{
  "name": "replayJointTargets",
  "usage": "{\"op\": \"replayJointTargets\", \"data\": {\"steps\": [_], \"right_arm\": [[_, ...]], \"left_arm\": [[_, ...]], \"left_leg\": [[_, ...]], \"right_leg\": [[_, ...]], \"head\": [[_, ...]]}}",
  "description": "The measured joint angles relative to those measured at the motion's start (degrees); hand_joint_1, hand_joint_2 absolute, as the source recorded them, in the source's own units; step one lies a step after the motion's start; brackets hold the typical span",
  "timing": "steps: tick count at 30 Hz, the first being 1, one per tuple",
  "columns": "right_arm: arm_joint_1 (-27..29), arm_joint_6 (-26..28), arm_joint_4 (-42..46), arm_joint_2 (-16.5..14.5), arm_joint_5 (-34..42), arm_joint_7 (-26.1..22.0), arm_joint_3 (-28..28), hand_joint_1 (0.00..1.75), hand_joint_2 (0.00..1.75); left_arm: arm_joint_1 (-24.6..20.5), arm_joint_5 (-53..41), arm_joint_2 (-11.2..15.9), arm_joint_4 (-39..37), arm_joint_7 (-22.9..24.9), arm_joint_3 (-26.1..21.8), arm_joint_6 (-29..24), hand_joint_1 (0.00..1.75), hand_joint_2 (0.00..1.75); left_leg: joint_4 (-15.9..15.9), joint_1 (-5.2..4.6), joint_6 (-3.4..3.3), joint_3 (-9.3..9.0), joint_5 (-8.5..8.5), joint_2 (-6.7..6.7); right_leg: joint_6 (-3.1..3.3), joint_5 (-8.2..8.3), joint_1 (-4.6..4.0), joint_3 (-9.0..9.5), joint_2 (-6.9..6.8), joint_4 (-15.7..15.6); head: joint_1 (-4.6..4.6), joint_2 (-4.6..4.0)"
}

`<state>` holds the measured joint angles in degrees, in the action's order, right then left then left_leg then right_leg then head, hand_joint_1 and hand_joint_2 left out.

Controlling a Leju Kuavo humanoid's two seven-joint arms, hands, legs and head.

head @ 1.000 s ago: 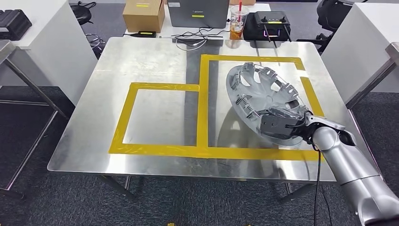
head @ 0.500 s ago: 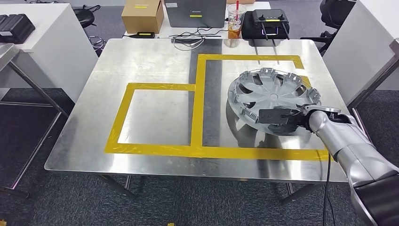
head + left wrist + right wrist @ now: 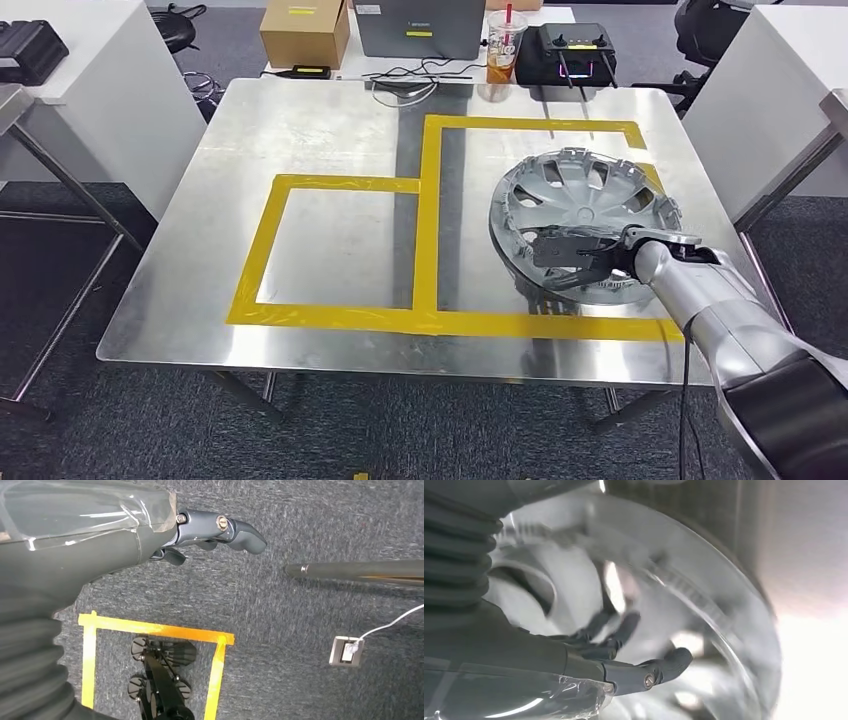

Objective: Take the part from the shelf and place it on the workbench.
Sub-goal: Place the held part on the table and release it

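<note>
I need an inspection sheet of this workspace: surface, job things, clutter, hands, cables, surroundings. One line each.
Surface: steel workbench marked with yellow tape rectangles.
Job things: silver hubcap lies inside the right tape rectangle, hollow side up.
Clutter: nothing seen on the workbench.
Hands: right hand at the hubcap's near rim, fingers inside it; grip cannot be told. Left hand hangs over the floor, holding nothing.
Cables: black cables at the far edge.
Surroundings: box, drink cup, black controller on the table behind; white tables at both sides.

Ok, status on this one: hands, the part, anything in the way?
Right hand on the hubcap, grip unclear. Left hand open, above the floor. Hubcap on the workbench, inside the yellow tape. Nothing in the way.
</note>
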<state>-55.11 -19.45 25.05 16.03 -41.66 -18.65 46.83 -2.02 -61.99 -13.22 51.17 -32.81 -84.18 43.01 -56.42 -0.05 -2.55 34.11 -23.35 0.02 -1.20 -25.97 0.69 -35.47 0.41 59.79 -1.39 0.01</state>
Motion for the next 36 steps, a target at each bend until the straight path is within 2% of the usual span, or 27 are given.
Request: {"op": "replayJointTargets", "data": {"steps": [1,3,4,5,6,7,8,9,10,13,15,16,18,19,20,21,23,24,25,26,29,30,31,33,34,35,36], "right_arm": [[0.0,1.5,0.0,-0.1,0.0,0.3,-0.2,0.00,0.00],[0.6,5.7,0.3,-0.5,-0.1,1.2,-0.8,0.00,0.00],[1.2,8.2,0.8,-0.7,-0.2,2.0,-1.4,0.00,0.00],[1.9,10.7,1.6,-0.8,-0.3,2.9,-2.1,0.00,0.00],[2.7,13.4,2.7,-0.9,-0.5,3.9,-3.0,0.00,0.00],[3.6,16.1,4.4,-0.9,-1.1,5.0,-4.2,0.00,0.00],[5.0,18.7,7.3,-0.8,-2.0,6.4,-5.8,0.00,0.00],[6.7,21.1,10.8,-0.6,-3.3,7.7,-7.8,0.00,0.00],[9.1,23.3,15.5,-0.4,-4.8,8.7,-10.4,0.00,0.00],[19.2,27.4,33.5,-1.0,-7.8,7.5,-21.5,0.00,0.00],[26.8,27.6,48.0,-3.0,-6.3,2.8,-30.9,0.00,0.00],[30.1,27.2,54.9,-4.3,-4.7,-0.1,-35.5,0.00,0.00],[35.8,26.0,67.2,-7.0,-1.0,-5.6,-44.0,0.00,0.00],[38.4,25.7,72.2,-8.3,1.0,-8.0,-47.6,0.00,0.00],[40.6,25.3,76.6,-9.5,2.7,-9.9,-50.6,0.00,0.00],[42.6,25.1,80.4,-10.6,4.1,-11.6,-53.2,0.00,0.00],[45.5,24.7,86.3,-12.3,5.6,-13.5,-57.2,0.00,0.00],[46.5,24.6,88.5,-13.0,5.9,-13.9,-58.8,0.00,0.00],[47.2,24.5,90.2,-13.5,6.0,-14.1,-60.0,0.00,0.00],[47.8,24.4,91.6,-14.0,6.0,-14.3,-60.9,0.00,0.00],[49.0,24.4,94.3,-14.9,6.0,-14.6,-62.9,0.00,0.00],[49.2,24.4,94.9,-15.0,6.0,-14.7,-63.4,0.00,0.00],[49.3,24.4,95.4,-15.2,6.0,-14.7,-63.8,0.00,0.00],[49.6,24.4,95.9,-15.4,6.0,-14.8,-64.5,0.00,0.00],[50.0,24.4,96.1,-15.5,6.3,-15.0,-64.8,0.00,0.00],[50.6,24.3,96.3,-15.5,6.7,-15.5,-65.1,0.00,0.00],[51.4,24.1,96.7,-15.6,7.2,-16.1,-65.3,0.00,0.00]], "left_arm": [[0.0,0.3,-0.3,0.3,0.4,0.0,0.3,0.00,0.00],[0.0,0.8,-0.9,1.2,1.4,0.0,1.2,0.00,0.00],[0.0,1.1,-1.4,1.9,1.8,-0.1,1.6,0.00,0.00],[0.0,1.3,-1.9,2.8,2.3,-0.2,2.2,0.00,0.00],[0.1,1.5,-2.5,3.7,2.7,-0.2,2.8,0.00,0.00],[0.1,1.7,-3.2,4.7,3.1,-0.3,3.4,0.00,0.00],[0.1,1.8,-3.8,5.7,3.3,-0.4,4.0,0.00,0.00],[0.1,1.9,-4.4,6.6,3.5,-0.6,4.5,0.00,0.00],[0.2,2.0,-4.8,7.4,3.7,-0.6,4.8,0.00,0.00],[0.8,2.6,-5.6,9.2,3.7,-0.6,4.9,0.00,0.00],[1.4,3.1,-5.9,10.2,3.7,-0.4,4.8,0.00,0.00],[1.7,3.5,-6.0,10.6,3.7,-0.2,4.8,0.00,0.00],[2.3,4.2,-6.2,11.2,3.9,0.3,4.8,0.00,0.00],[2.6,4.5,-6.3,11.4,4.1,0.5,4.9,0.00,0.00],[2.9,4.8,-6.4,11.6,4.3,0.8,4.9,0.00,0.00],[3.2,5.0,-6.5,11.8,4.5,1.1,4.9,0.00,0.00],[3.5,5.4,-6.5,12.3,4.7,1.5,4.9,0.00,0.00],[3.5,5.6,-6.6,12.6,4.8,1.6,4.9,0.00,0.00],[3.5,5.7,-6.6,12.8,4.9,1.8,4.9,0.00,0.00],[3.4,5.8,-6.6,13.0,4.9,2.0,4.9,0.00,0.00],[3.4,5.9,-6.7,13.4,5.0,2.6,4.9,0.00,0.00],[3.4,5.9,-6.8,13.5,5.0,2.7,4.9,0.00,0.00],[3.4,5.9,-6.8,13.6,5.0,2.8,4.9,0.00,0.00],[3.4,6.0,-7.0,13.6,5.1,2.9,4.8,0.00,0.00],[3.4,6.1,-7.0,13.6,5.2,3.0,4.7,0.00,0.00],[3.4,6.3,-7.1,13.6,5.4,3.0,4.6,0.00,0.00],[3.5,6.7,-7.1,13.6,5.7,3.0,4.4,0.00,0.00]], "left_leg": [[0.4,0.13,-0.16,-0.20,0.25,0.03],[0.5,0.05,-0.34,-0.20,0.33,-0.04],[0.5,0.04,-0.34,-0.19,0.32,-0.07],[0.4,0.04,-0.32,-0.18,0.30,-0.10],[0.3,0.05,-0.28,-0.19,0.27,-0.12],[0.2,0.06,-0.17,-0.19,0.20,-0.14],[-0.1,-0.01,0.03,-0.14,0.05,-0.20],[-0.4,-0.11,0.28,-0.05,-0.13,-0.27],[-0.6,-0.21,0.54,0.04,-0.30,-0.34],[-0.9,-0.14,1.10,0.27,-0.61,-0.65],[-3.0,0.07,1.73,1.18,-2.37,-0.78],[-5.8,0.22,2.13,2.34,-4.17,-0.73],[-13.8,0.57,2.79,5.70,-8.24,-0.44],[-17.0,0.71,2.96,7.03,-9.39,-0.29],[-18.2,0.80,3.01,7.45,-9.49,-0.18],[-16.9,0.84,2.95,6.67,-8.47,-0.12],[-8.9,0.78,2.45,2.37,-4.89,-0.17],[-4.9,0.65,2.15,0.25,-3.68,-0.18],[-2.2,0.48,1.88,-1.18,-3.11,-0.18],[-1.0,0.29,1.68,-1.80,-3.15,-0.15],[-0.2,0.16,0.92,-2.32,-2.72,-0.01],[0.2,0.24,0.49,-2.56,-2.31,0.02],[0.6,0.33,0.11,-2.77,-1.92,0.06],[0.7,0.22,-0.30,-2.52,-1.48,0.09],[0.6,0.17,-0.36,-2.34,-1.35,0.10],[0.5,0.14,-0.37,-2.17,-1.24,0.08],[0.4,0.14,-0.35,-2.03,-1.21,0.03]], "right_leg": [[0.15,-1.40,-0.02,-1.43,-0.04,3.0],[0.31,-4.49,-0.01,-5.22,-0.03,11.0],[0.12,-5.27,0.04,-6.57,-0.04,13.7],[-0.28,-5.14,0.11,-6.86,-0.05,14.2],[-0.80,-4.12,0.21,-5.95,-0.07,12.3],[-1.32,-2.53,0.32,-3.97,-0.14,8.4],[-1.56,-1.02,0.36,-1.72,-0.27,3.9],[-1.47,0.17,0.34,0.18,-0.35,0.3],[-1.13,0.83,0.25,1.39,-0.43,-2.0],[0.05,1.11,0.12,2.01,-0.57,-2.8],[0.64,1.02,0.48,2.19,-0.88,-2.9],[0.87,0.92,0.65,2.30,-1.09,-2.9],[1.17,0.71,0.60,2.41,-1.44,-2.9],[1.24,0.65,0.57,2.43,-1.54,-2.9],[1.29,0.60,0.54,2.47,-1.54,-2.9],[1.30,0.57,0.54,2.53,-1.46,-2.9],[1.30,0.55,0.54,2.71,-1.06,-2.9],[1.21,0.55,0.41,2.74,-0.82,-2.9],[1.05,0.57,0.34,2.72,-0.60,-2.9],[0.79,0.60,0.32,2.69,-0.46,-2.9],[-0.18,0.60,0.47,2.50,-0.34,-2.8],[-0.24,-0.04,0.48,2.02,-0.34,-1.7],[-0.12,-1.28,0.48,0.96,-0.34,0.6],[0.30,-4.84,0.52,-2.58,-0.35,8.4],[0.26,-6.22,0.54,-4.28,-0.35,12.1],[0.00,-6.82,0.58,-5.12,-0.36,14.1],[-0.45,-6.46,0.64,-4.71,-0.37,13.6]], "head": [[0.04,0.00],[0.07,-0.01],[0.07,-0.01],[0.08,-0.01],[0.08,-0.01],[0.08,-0.01],[0.08,-0.01],[0.07,-0.01],[0.06,-0.01],[0.06,0.00],[-0.14,0.00],[-0.29,0.00],[-0.51,0.00],[-0.51,0.00],[-0.51,0.00],[-0.51,0.00],[-0.52,-0.01],[-0.51,-0.01],[-0.51,-0.01],[-0.50,-0.01],[-0.45,-0.01],[-0.40,-0.01],[-0.33,-0.01],[-0.23,0.00],[-0.21,0.01],[-0.20,0.01],[-0.18,0.01]]}}
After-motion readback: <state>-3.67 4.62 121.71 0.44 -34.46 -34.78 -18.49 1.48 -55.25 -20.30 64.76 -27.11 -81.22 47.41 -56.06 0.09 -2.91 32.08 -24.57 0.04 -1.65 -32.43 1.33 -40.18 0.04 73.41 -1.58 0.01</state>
